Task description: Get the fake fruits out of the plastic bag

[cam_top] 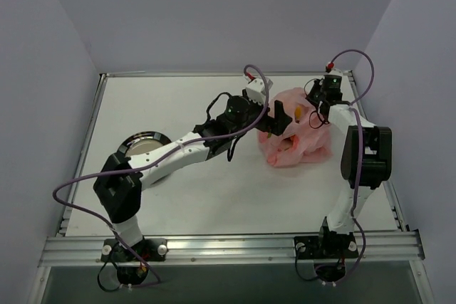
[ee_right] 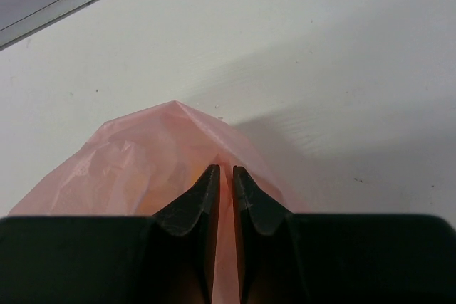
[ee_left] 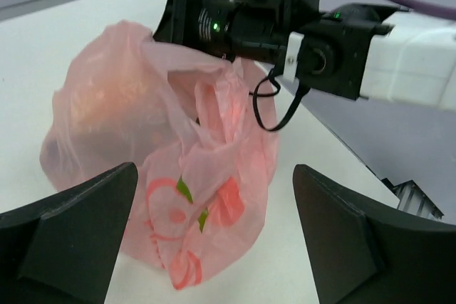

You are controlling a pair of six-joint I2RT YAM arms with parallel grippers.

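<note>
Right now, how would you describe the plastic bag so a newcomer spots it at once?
Look at the far right corner of the white table. The plastic bag lies crumpled, pinched by the right gripper. It alone is translucent pink; the plate at the left is dark-rimmed.

The scene is lit brightly and evenly from overhead, and the white surface point(cam_top: 235, 197) is rendered flat and matte. Soft, faint shadows are cast beneath the arms point(cam_top: 178, 149). In the right wrist view a broad grey shadow is thrown beside the plastic bag point(ee_right: 142, 161). The left claw point(ee_left: 215, 172) is rendered slightly soft at its near fingers point(ee_left: 71, 240).
</note>
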